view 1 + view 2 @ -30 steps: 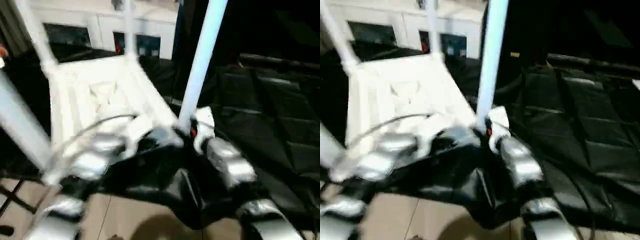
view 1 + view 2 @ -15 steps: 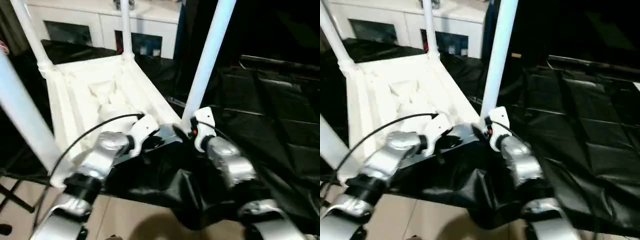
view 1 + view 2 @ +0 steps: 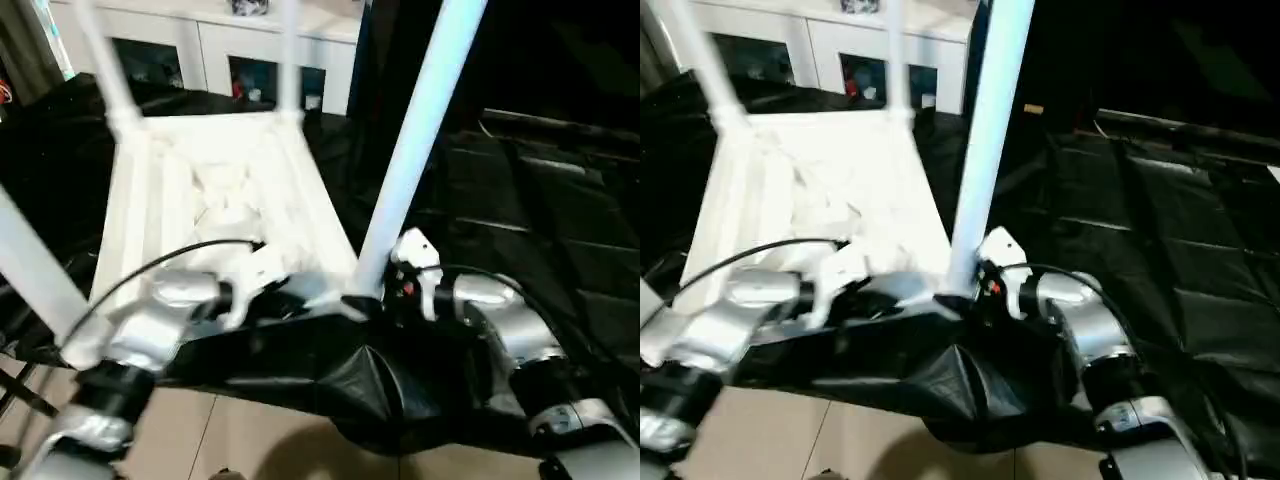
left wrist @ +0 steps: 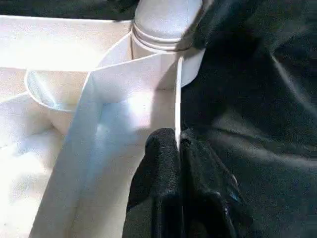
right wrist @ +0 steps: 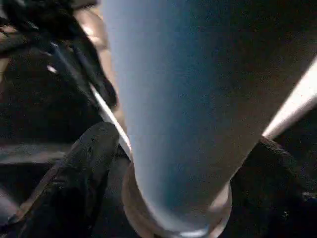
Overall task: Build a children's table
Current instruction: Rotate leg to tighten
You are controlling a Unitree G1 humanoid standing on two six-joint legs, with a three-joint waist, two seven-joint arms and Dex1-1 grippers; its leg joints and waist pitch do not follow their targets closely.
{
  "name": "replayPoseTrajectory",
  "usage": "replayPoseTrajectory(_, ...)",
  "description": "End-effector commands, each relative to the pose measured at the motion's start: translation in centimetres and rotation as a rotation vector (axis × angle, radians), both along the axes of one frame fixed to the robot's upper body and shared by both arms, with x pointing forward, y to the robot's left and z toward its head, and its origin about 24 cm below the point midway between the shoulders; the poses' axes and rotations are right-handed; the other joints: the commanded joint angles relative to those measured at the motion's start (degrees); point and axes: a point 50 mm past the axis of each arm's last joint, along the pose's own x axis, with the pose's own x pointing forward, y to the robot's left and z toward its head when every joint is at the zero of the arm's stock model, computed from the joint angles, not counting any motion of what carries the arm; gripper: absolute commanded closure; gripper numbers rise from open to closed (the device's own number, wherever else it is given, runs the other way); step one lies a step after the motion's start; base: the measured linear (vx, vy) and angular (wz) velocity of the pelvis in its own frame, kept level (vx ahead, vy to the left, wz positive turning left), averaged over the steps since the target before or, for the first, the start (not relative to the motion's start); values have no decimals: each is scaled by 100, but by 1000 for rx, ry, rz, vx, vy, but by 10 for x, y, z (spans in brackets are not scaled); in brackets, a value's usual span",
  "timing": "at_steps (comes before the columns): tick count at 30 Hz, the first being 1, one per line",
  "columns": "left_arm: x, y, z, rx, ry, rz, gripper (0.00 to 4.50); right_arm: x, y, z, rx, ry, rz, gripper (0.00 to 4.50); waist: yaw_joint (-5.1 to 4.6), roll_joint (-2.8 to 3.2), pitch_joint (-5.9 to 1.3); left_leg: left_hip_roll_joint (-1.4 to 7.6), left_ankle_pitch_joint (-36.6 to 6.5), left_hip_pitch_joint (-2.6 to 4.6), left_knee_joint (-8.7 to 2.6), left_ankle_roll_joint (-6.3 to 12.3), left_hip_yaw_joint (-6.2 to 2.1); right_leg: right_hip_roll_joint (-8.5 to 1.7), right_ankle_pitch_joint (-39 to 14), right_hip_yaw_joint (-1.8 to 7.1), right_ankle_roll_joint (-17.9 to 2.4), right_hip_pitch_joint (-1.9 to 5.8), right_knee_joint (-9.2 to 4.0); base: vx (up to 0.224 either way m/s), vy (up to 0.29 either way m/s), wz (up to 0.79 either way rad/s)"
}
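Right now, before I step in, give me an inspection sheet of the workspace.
Surface: black sheet draped over the work area.
Job's things: table top lies underside up; four legs rise at its corners, the near right leg seated in its socket.
Clutter: nothing seen.
Grippers: left pincer shut on the table top's thin rim beside that socket; right pincer open, fingers either side of the near right leg's base.
Cables: black cable arcs over the left forearm; another loops at the right wrist.
Surroundings: white cabinet with glass doors behind; tan floor in front.
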Motion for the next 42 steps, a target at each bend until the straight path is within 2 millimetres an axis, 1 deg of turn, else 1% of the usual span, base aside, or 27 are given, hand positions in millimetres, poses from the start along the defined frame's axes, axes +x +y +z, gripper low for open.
replayPoseTrajectory(1, -7, -7, -1, -23, 27, -86, 450, -2, 0, 4, 1, -6, 37, 94, -19, 76, -355, 123, -1026, 51, -339, 213, 10, -348, -493, 207, -1323, 278, -346, 0, 0, 0)
replayPoseTrajectory(4, -7, -2, -1, -9, 45, -106, 450, -5, 2, 3, 25, 2, 56, 106, -15, 86, -359, 125, -1021, 54, -337, 180, 12, -358, -445, 213, -1361, 290, -339, 0, 0, 0)
replayPoseTrajectory(7, -7, 0, -1, -3, 55, -116, 450, -8, 2, 0, 22, 14, 73, 144, -9, 77, -360, 128, -1012, 56, -338, 170, 12, -355, -396, 206, -1397, 292, -326, 0, 0, 0)
replayPoseTrajectory(9, -7, 0, -1, 0, 54, -116, 450, -9, 3, -2, 19, 20, 78, 154, -7, 81, -359, 129, -1032, 61, -338, 165, 12, -362, -403, 210, -1395, 293, -329, 0, 0, 0)
replayPoseTrajectory(10, -6, 0, -1, 1, 54, -116, 450, -10, 3, -3, 19, 21, 78, 168, -4, 85, -358, 128, -1030, 59, -340, 160, 10, -363, -415, 209, -1394, 293, -331, 0, 0, 0)
replayPoseTrajectory(11, -6, 0, -1, -6, 57, -114, 450, -9, 4, -4, 18, 22, 79, 168, -2, 105, -358, 126, -1042, 61, -339, 148, 11, -364, -424, 211, -1397, 292, -332, 0, 0, 0)
replayPoseTrajectory(12, -7, 0, -1, -7, 59, -114, 450, -9, 5, -4, 18, 23, 79, 190, -8, 97, -359, 128, -1063, 63, -341, 131, 9, -361, -432, 209, -1395, 292, -335, 0, 0, 0)
replayPoseTrajectory(13, -7, 0, -1, -7, 59, -114, 450, -9, 5, -4, 18, 23, 79, 194, -7, 108, -356, 128, -1086, 65, -344, 117, 9, -360, -435, 209, -1398, 292, -337, 0, 0, 0)
replayPoseTrajectory(14, -7, 0, -1, -7, 60, -115, 450, -9, 5, -4, 19, 23, 80, 194, -3, 130, -359, 125, -1090, 66, -342, 107, 5, -361, -422, 210, -1402, 294, -333, 0, 0, 0)
replayPoseTrajectory(15, -8, 0, -2, -7, 65, -115, 450, -10, 8, -3, 27, 23, 81, 209, -6, 150, -359, 123, -1096, 66, -344, 96, 2, -354, -354, 209, -1411, 297, -328, 0, 0, 0)
replayPoseTrajectory(17, -7, 0, -2, -8, 65, -106, 450, -11, 9, -3, 34, 23, 81, 227, -10, 135, -363, 123, -1108, 68, -340, 95, 5, -352, -332, 208, -1421, 300, -329, 0, 0, 0)
replayPoseTrajectory(19, -4, 0, -2, -9, 55, -83, 450, -11, 10, -4, 37, 23, 71, 232, -4, 152, -359, 120, -1131, 65, -346, 79, 0, -353, -358, 205, -1415, 304, -332, 0, 0, 0)
replayPoseTrajectory(21, -4, 0, -2, -9, 53, -80, 450, -11, 11, -5, 38, 23, 70, 237, -8, 140, -357, 118, -1194, 69, -347, 68, 0, -357, -463, 208, -1402, 306, -343, 0, 0, 0)
replayPoseTrajectory(22, 4, -5, -2, -20, 24, -13, 450, -10, 14, -10, 37, 26, -2, 242, -12, 142, -348, 121, -1229, 72, -353, 53, 5, -358, -560, 213, -1378, 283, -356, 0, 0, 0)
replayPoseTrajectory(24, 13, -14, -1, -31, -10, 74, 450, -7, 20, -17, 25, 19, -112, 243, -13, 112, -320, 111, -1427, 84, -372, -17, -2, -368, -985, 213, -1287, 277, -406, 0, 0, 0)
replayPoseTrajectory(25, 16, -17, -1, -34, -18, 98, 450, -5, 22, -20, 20, 18, -150, 246, -14, 118, -307, 107, -1550, 100, -385, -98, -12, -384, -1401, 214, -1181, 264, -445, 0, 0, 0)
replayPoseTrajectory(27, 22, -26, -1, -30, -49, 150, 450, 0, 27, -25, 0, 26, -261, 251, -22, 114, -297, 111, -1721, 119, -395, -169, -28, -400, -1937, 217, -1013, 236, -494, 0, 0, 0)
replayPoseTrajectory(28, 25, -33, -1, -35, -57, 179, 450, 2, 32, -27, 1, 24, -306, 251, -32, 78, -299, 101, -1760, 110, -399, -174, -35, -400, -2145, 213, -919, 238, -520, 0, 0, 0)
replayPoseTrajectory(29, 25, -33, -1, -35, -57, 179, 450, 2, 32, -27, 1, 24, -306, 251, -40, 86, -302, 106, -1740, 105, -400, -183, -39, -405, -2176, 218, -893, 234, -514, 0, 0, 0)
replayPoseTrajectory(30, 28, -40, 0, -43, -63, 217, 450, 5, 38, -29, 9, 34, -372, 252, -43, 98, -298, 108, -1757, 109, -399, -188, -43, -410, -2257, 219, -847, 216, -530, 0, 0, 0)
replayPoseTrajectory(32, 32, -54, -1, -57, -65, 271, 450, 10, 50, -31, 24, 57, -490, 252, -58, 86, -302, 101, -1727, 106, -399, -186, -42, -403, -2282, 221, -815, 204, -539, 0, 0, 0)
replayPoseTrajectory(33, 33, -64, -1, -67, -69, 303, 450, 13, 59, -32, 16, 60, -553, 252, -51, 106, -307, 93, -1733, 115, -396, -204, -51, -403, -2318, 211, -794, 200, -546, 0, 0, 0)
replayPoseTrajectory(34, 34, -69, -2, -72, -71, 316, 450, 14, 65, -32, 7, 57, -575, 252, -80, 102, -309, 96, -1673, 89, -403, -223, -52, -397, -2188, 215, -806, 201, -529, 0, 0, 0)
replayPoseTrajectory(36, 34, -77, -3, -75, -77, 319, 450, 15, 77, -29, 12, 53, -573, 252, -85, 91, -314, 84, -1701, 96, -395, -183, -43, -383, -2111, 214, -773, 194, -535, 0, 0, 0)
replayPoseTrajectory(38, 33, -80, -3, -72, -81, 309, 450, 15, 85, -25, 29, 51, -554, 252, -79, 104, -329, 84, -1634, 76, -393, -129, -42, -386, -1930, 219, -777, 213, -519, 0, 0, 0)
replayPoseTrajectory(40, 33, -80, -3, -76, -83, 297, 450, 15, 84, -23, 63, 68, -548, 182, -76, 99, -331, 86, -1526, 56, -393, -87, -35, -376, -1680, 220, -810, 230, -497, 0, 0, 0)
replayPoseTrajectory(42, 32, -75, -2, -75, -88, 270, 450, 16, 80, -23, 86, 92, -557, 180, -72, 116, -332, 84, -1476, 57, -392, -56, -28, -373, -1531, 218, -858, 233, -485, 0, 0, 0)
